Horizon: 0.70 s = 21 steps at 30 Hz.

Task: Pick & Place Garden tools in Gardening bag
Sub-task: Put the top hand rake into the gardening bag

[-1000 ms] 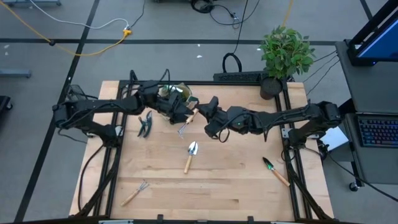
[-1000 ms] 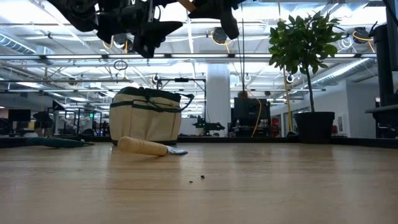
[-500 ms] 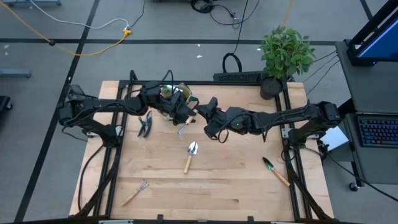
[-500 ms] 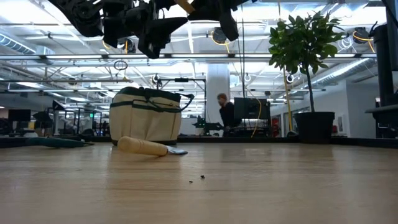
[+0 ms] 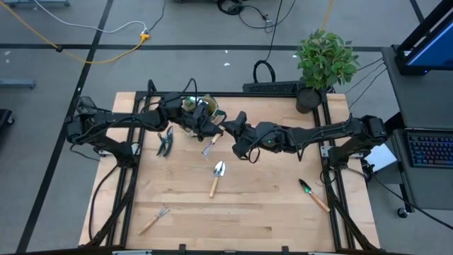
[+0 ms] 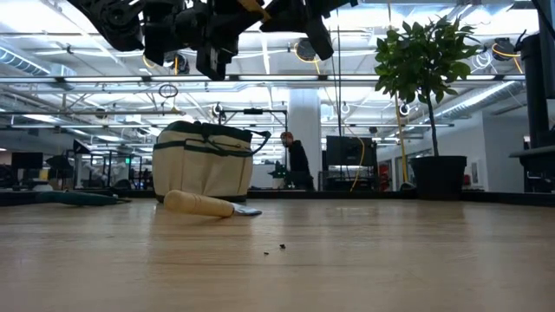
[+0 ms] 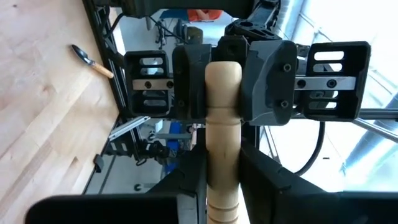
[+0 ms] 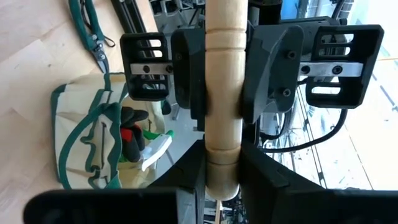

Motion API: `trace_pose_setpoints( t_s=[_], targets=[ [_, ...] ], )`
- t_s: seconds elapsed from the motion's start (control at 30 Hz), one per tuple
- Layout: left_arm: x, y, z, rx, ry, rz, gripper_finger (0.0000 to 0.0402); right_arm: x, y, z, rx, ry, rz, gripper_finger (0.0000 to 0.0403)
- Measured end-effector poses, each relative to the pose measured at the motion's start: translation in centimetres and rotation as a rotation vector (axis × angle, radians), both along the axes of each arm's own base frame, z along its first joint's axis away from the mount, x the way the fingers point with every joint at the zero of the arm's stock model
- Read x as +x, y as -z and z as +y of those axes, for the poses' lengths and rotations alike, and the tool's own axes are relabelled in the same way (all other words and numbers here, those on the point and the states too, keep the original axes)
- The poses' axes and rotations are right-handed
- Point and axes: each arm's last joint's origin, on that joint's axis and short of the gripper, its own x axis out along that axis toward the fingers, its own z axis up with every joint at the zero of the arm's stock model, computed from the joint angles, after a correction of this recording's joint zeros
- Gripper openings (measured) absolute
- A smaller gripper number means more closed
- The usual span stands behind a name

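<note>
Wooden-handled metal rake (image 5: 210, 144) hangs above the table's (image 5: 269, 205) far edge beside the beige green-trimmed bag (image 5: 202, 106), no writing legible. Left gripper (image 5: 209, 131) and right gripper (image 5: 228, 127) both clamp its handle.

Both arms (image 5: 233, 134) crowd beside the bag (image 5: 200, 108); table front (image 5: 233, 219) open.

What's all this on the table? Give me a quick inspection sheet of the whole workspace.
Surface: wooden table.
Job's things: gardening bag at back; pruning shears, silver trowel, green-bladed trowel and small rake lie loose.
Clutter: nothing seen.
Grippers: left gripper and right gripper both shut on one wooden-handled tool, held in the air beside the bag.
Cables: on the floor.
Surroundings: potted plant, keyboard, a person.
</note>
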Motion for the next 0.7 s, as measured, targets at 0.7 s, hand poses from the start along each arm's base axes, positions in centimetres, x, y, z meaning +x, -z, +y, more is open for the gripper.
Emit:
trace_pose_setpoints(
  t_s=[0.7],
  targets=[
    [-0.08, 0.00, -0.01, 0.125, 0.035, -0.059, 0.0069, -0.02, -0.22, 0.02, 0.014, 0.000, -0.024, 0.0103]
  ],
)
